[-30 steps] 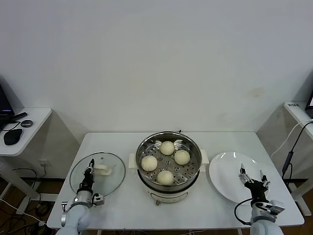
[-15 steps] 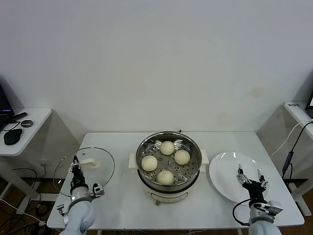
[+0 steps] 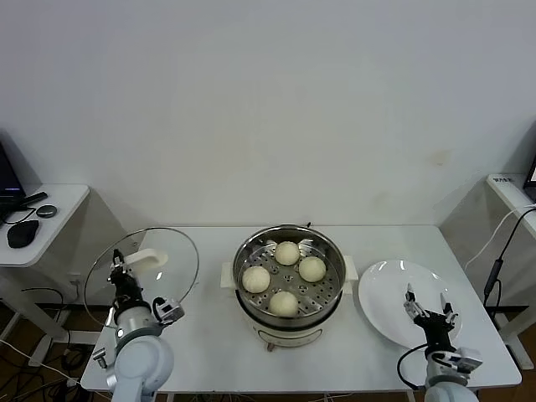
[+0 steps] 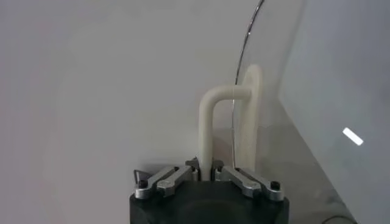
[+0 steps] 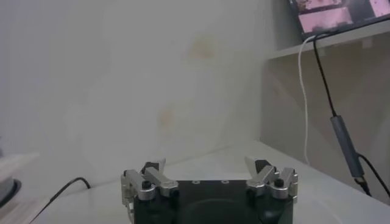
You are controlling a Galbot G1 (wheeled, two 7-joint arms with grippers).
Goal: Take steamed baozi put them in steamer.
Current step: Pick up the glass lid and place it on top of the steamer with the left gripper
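Four cream-white baozi (image 3: 285, 275) lie on the perforated tray inside the shiny steamer (image 3: 289, 283) at the table's middle. My left gripper (image 3: 118, 270) is shut on the white handle (image 4: 210, 128) of the round glass lid (image 3: 144, 272) and holds the lid lifted and tilted on edge above the table's left side. In the left wrist view my left gripper (image 4: 205, 173) clamps the handle's leg. My right gripper (image 3: 428, 308) is open and empty above the near part of the flat white plate (image 3: 394, 293); it also shows in the right wrist view (image 5: 207, 170).
The white table (image 3: 209, 343) carries the steamer and plate. A side table (image 3: 42, 226) with a mouse stands at the far left. A cable (image 3: 500, 251) hangs at the right beside another shelf.
My left gripper has raised the glass lid off the table and tipped it upright, moving it up and leftward. The right gripper has stayed almost still over the plate.
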